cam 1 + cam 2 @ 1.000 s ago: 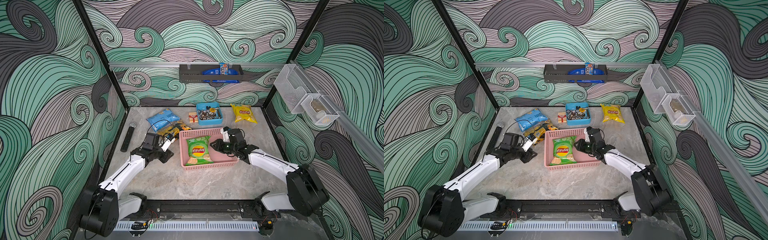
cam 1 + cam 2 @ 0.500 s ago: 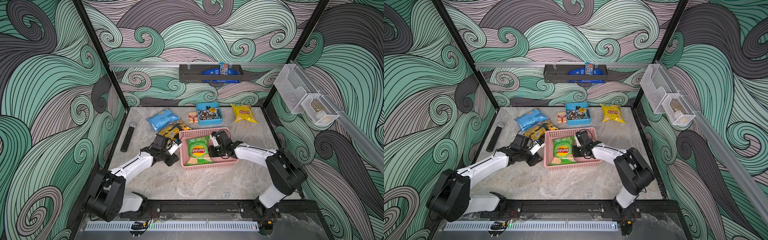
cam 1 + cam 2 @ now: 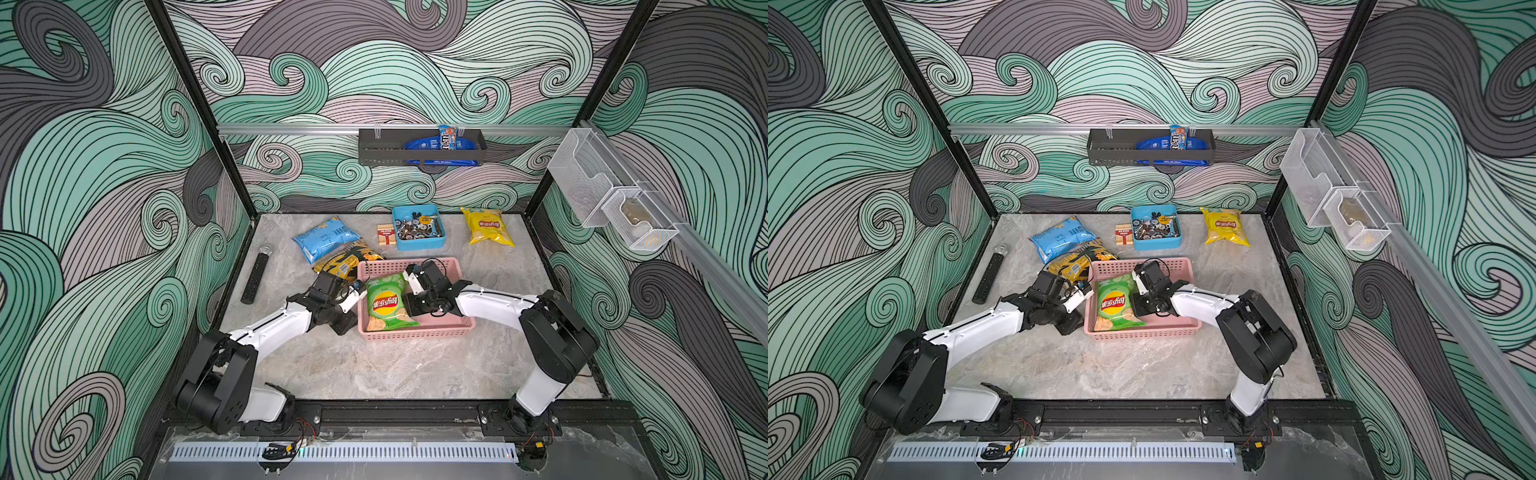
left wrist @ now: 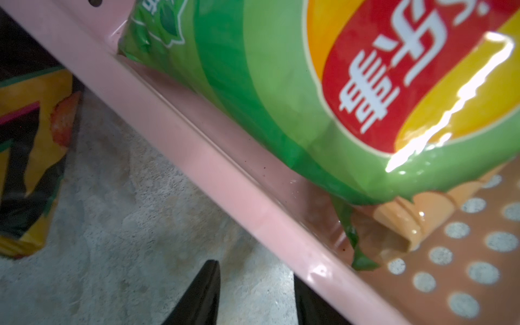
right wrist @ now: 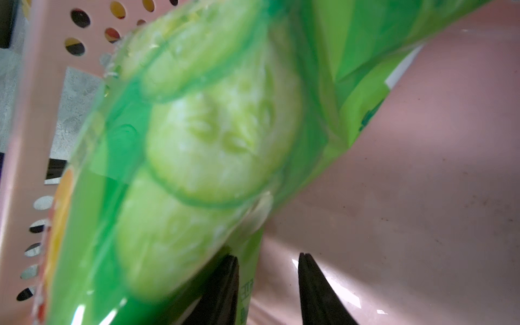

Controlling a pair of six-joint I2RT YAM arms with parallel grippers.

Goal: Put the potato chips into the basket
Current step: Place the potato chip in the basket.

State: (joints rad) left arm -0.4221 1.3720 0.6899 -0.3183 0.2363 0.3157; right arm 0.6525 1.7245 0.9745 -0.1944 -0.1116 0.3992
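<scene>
You have the green chip bag (image 3: 386, 305) lying logo-up in the left half of the pink basket (image 3: 415, 333). The light blue bag (image 3: 326, 243), black-and-yellow bag (image 3: 345, 261) and yellow bag (image 3: 487, 227) sit outside it on the worktop (image 3: 374, 365), with the black-and-yellow one just beside the basket's far-left corner. Left gripper (image 4: 254, 284) is released and empty, just outside the basket's left rim. Right gripper (image 5: 267, 261) is inside the basket with jaws parted, and the green bag's edge lies loose against one finger.
</scene>
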